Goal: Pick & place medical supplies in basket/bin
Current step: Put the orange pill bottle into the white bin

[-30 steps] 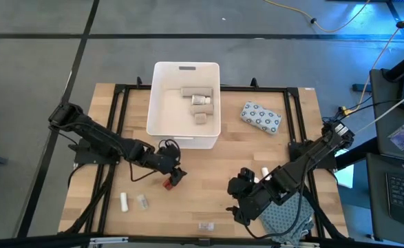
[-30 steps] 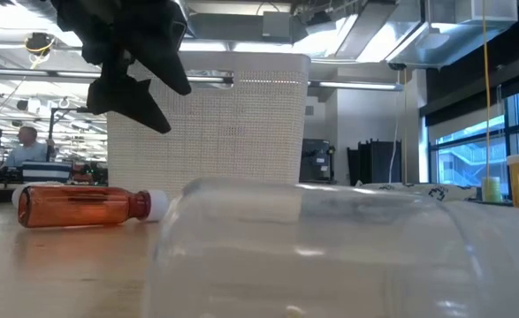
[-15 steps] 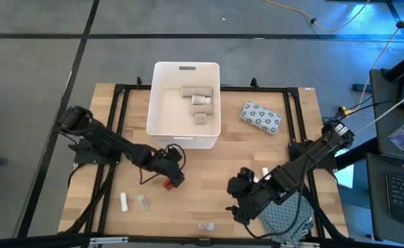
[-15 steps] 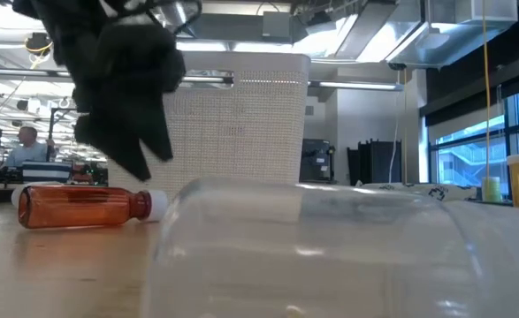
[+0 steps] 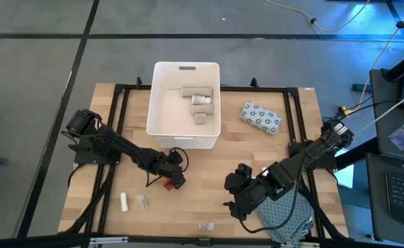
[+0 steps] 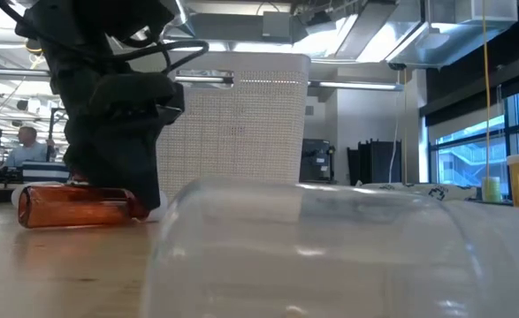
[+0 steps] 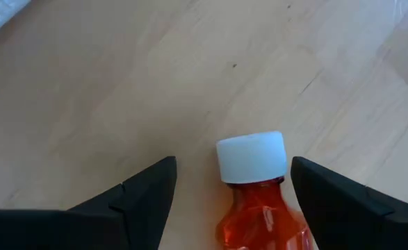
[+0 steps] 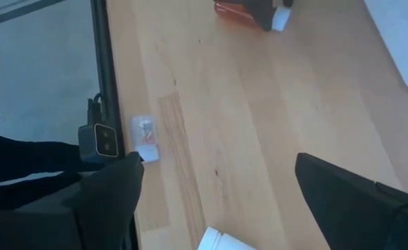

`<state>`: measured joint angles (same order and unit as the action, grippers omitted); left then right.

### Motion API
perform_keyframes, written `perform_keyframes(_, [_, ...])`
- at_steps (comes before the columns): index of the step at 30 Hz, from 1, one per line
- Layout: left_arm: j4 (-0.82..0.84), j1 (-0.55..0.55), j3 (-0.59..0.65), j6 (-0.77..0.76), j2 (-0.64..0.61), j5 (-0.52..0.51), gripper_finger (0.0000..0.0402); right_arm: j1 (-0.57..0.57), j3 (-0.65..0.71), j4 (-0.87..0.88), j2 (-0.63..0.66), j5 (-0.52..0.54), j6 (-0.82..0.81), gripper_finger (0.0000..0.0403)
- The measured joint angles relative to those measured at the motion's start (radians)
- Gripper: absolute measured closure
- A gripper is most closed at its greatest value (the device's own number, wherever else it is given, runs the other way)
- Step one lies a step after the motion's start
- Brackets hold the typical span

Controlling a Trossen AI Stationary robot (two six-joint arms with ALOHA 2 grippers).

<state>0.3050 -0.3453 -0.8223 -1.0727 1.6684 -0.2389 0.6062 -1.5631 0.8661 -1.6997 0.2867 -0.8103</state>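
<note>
A red bottle (image 5: 166,184) with a white cap (image 7: 251,157) lies on its side on the wooden table, in front of the white bin (image 5: 162,117). My left gripper (image 5: 175,178) stands open low over it, one finger on each side of the cap end (image 7: 233,164); whether a finger touches the bottle, I cannot tell. In the low view the gripper (image 6: 118,163) hides the bottle's cap end (image 6: 69,205). The bin holds several greyish boxes and a white bottle (image 5: 199,100). My right gripper (image 5: 233,204) hangs open above the near right of the table, nothing between its fingers (image 8: 221,182).
A white blue-dotted pack (image 5: 261,117) lies right of the bin. A white tube (image 5: 124,201) and a clear vial (image 5: 142,201) lie near left; another vial (image 5: 206,225) lies at the near edge. Patterned cloth (image 5: 285,219) lies under my right arm.
My left gripper has come down onto the red bottle's place and tipped more steeply downward; it was well above the bottle and now its fingers straddle the cap end. The bottle has stayed where it lay.
</note>
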Motion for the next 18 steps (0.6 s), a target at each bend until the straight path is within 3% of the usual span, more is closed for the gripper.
perform_keyframes(12, [0.009, -0.001, 0.0, 0.081, -0.001, 0.034, 0.0234, -0.022, 0.0, -0.001, 0.0, 0.021, 0.082, 0.003])
perform_keyframes(18, [0.001, -0.002, 0.0, 0.123, -0.002, 0.064, 0.0265, -0.022, 0.0, -0.001, 0.0, 0.034, 0.083, 0.003])
